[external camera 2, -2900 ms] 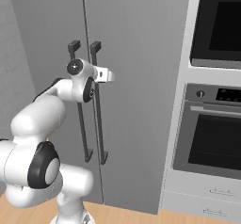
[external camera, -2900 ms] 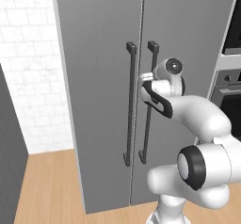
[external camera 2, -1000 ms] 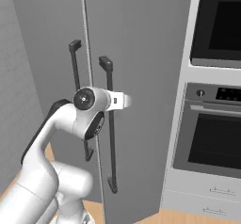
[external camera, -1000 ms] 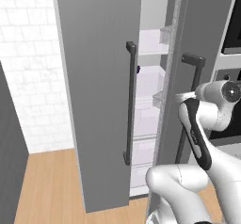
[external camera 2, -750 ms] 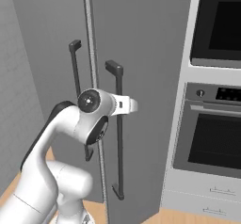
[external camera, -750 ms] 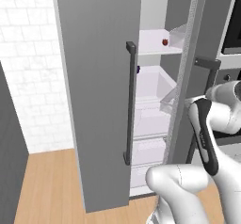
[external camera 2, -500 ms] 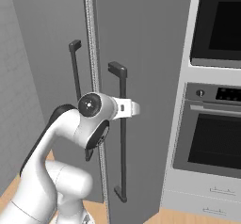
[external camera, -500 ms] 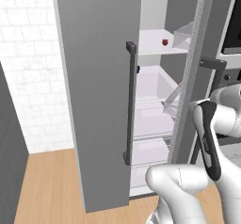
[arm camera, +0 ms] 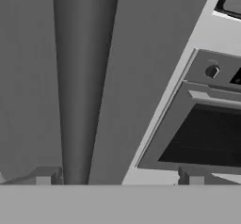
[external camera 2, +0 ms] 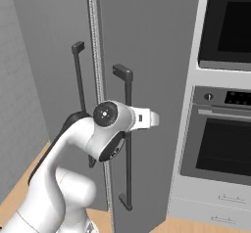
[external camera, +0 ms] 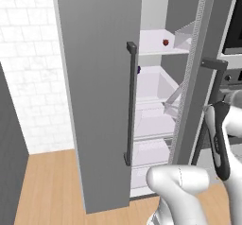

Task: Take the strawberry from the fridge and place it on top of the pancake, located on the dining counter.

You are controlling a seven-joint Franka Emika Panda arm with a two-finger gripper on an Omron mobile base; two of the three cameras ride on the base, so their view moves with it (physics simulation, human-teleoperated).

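Jaws spread wide now: in the hand view the gripper (arm camera: 115, 175) shows its two fingertips far apart with the dark bar handle (arm camera: 77, 82) of the fridge's right door running up past the left one, no longer pinched as it was a second ago. That release follows the pull that swung the right door (external camera: 198, 73) out; the door was shut about three seconds back and has swung out since, though it has barely moved of late, so the fridge (external camera: 99, 77) interior with its pale shelves and drawers is now exposed in the left base view. On the upper shelf (external camera: 156, 44) sits the strawberry (external camera: 166, 42), small and red, toward the back right, and a small dark purple fruit (external camera: 138, 69) shows just past the left door's handle, lower down. In the right base view the hand hangs beside the right door's handle, with the wall oven (external camera 2: 223, 129) close on the right. Opening appears only partly done; the arm judged next to need to open the door wider, then reach onto the upper shelf for the berry, minding the door's gap.
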